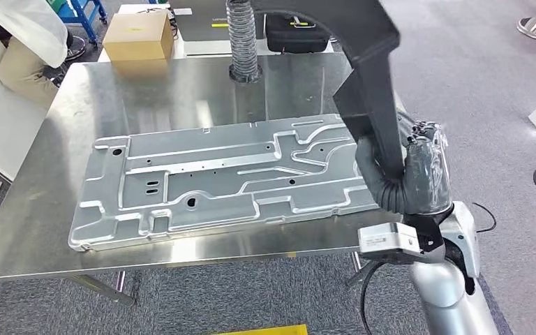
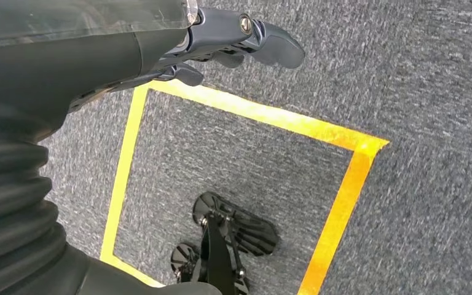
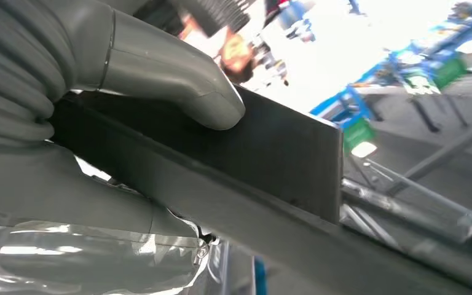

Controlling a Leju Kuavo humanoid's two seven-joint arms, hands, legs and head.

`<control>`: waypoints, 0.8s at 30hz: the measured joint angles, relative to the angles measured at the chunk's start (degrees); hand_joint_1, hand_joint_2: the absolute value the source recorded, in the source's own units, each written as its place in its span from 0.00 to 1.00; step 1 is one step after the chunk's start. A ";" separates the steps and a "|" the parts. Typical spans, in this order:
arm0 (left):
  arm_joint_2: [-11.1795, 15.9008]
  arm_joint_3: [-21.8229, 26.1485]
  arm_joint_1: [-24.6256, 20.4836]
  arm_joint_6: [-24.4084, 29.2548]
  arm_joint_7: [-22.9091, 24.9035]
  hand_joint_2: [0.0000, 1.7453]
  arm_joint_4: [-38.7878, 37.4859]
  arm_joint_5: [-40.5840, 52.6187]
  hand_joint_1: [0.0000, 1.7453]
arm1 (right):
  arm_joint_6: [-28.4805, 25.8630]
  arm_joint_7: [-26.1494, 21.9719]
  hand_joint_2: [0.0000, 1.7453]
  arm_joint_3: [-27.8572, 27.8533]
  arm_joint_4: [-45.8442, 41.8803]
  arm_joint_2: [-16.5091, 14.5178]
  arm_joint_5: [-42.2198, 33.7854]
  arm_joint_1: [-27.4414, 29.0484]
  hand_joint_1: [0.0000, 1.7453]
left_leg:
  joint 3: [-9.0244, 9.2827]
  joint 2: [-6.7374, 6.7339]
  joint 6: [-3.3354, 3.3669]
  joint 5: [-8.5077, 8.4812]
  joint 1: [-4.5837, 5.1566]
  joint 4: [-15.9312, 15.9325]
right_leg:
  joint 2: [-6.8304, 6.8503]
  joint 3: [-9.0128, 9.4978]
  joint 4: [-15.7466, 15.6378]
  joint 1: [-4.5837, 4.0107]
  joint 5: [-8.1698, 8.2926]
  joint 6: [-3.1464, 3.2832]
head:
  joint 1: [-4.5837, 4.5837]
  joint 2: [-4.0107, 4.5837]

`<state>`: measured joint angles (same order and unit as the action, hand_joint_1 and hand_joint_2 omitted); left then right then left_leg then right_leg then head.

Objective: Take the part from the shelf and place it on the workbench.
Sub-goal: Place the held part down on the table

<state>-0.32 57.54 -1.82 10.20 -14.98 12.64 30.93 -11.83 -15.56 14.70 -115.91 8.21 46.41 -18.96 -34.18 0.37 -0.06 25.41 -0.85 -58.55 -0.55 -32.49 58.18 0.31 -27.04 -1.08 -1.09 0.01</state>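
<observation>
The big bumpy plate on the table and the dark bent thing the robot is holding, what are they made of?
The bumpy plate looks like pressed sheet metal: silvery, dull sheen, with stamped ridges and punched holes. The dark part in the right hand looks like bent, matt dark grey metal with sharp straight edges, though hard plastic cannot be ruled out. The workbench looks like brushed steel, since it reflects blurrily.

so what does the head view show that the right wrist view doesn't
Head view alone: the steel workbench with a large stamped metal panel lying flat on it, a cardboard box at the far edge, and a seated person. Right wrist view alone: the thumb pressed against the part's face. Both: the right hand holding the dark angled part.
</observation>
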 joint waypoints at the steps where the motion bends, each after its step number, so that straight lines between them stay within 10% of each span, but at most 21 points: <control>1: 0.02 0.02 -0.05 -0.26 -0.05 1.00 0.02 0.32 0.00 | 0.73 1.28 1.00 -0.37 1.06 0.71 3.06 -1.89 1.00 | 0.04 -0.05 0.37 -0.14 -0.01 0.17 | 0.07 -0.48 1.04 0.15 -0.70 -0.32 | 0.05 0.00; 6: 0.30 0.23 -0.61 -1.89 -0.16 1.00 0.14 1.88 0.00 | 9.49 5.74 1.00 -0.04 14.46 4.52 21.13 -18.21 1.00 | -0.13 -0.20 1.13 -0.41 0.06 0.33 | 0.29 -8.36 16.67 0.45 -6.83 -1.16 | 0.29 0.00; 11: 0.58 0.81 -1.29 -3.51 -0.32 1.00 0.26 3.53 0.00 | 16.49 6.32 1.00 8.69 36.40 2.52 28.05 -36.48 1.00 | -0.26 -0.12 0.56 -0.52 0.32 0.10 | 0.23 -2.50 2.58 0.16 1.31 -0.02 | 0.38 -0.01; 16: 0.73 1.09 -1.64 -4.01 -0.74 1.00 0.28 4.54 0.00 | 12.81 3.16 1.00 18.74 58.33 -4.24 27.33 -43.54 1.00 | -0.66 -0.04 -1.07 -0.24 0.19 -0.31 | 0.34 -1.23 -0.64 -0.06 1.84 1.53 | 0.32 0.00; 21: 0.87 1.78 -1.65 -3.99 -1.47 1.00 0.28 5.03 0.00 | 8.75 0.85 1.00 25.85 74.47 -11.74 26.12 -42.82 1.00 | -8.40 -0.05 -1.89 5.58 0.12 -15.13 | 0.49 -0.63 -1.11 -0.17 1.74 2.60 | 0.16 0.00; 24: 0.97 2.04 -1.43 -4.03 -2.13 1.00 0.28 6.01 0.00 | 7.72 0.00 1.00 27.76 79.87 -14.32 24.52 -41.33 1.00 | -6.54 -0.07 -1.83 0.62 0.08 -9.43 | 0.49 -0.16 -0.87 -0.20 1.15 2.50 | 0.17 0.00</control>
<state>0.64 59.58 -3.25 6.17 -17.11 12.92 36.93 -4.11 -15.56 42.46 -36.03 -6.11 70.94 -60.29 -40.72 0.30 -1.89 26.04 -0.77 -67.97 -0.06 -32.65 57.30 0.11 -25.89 1.42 -0.92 0.01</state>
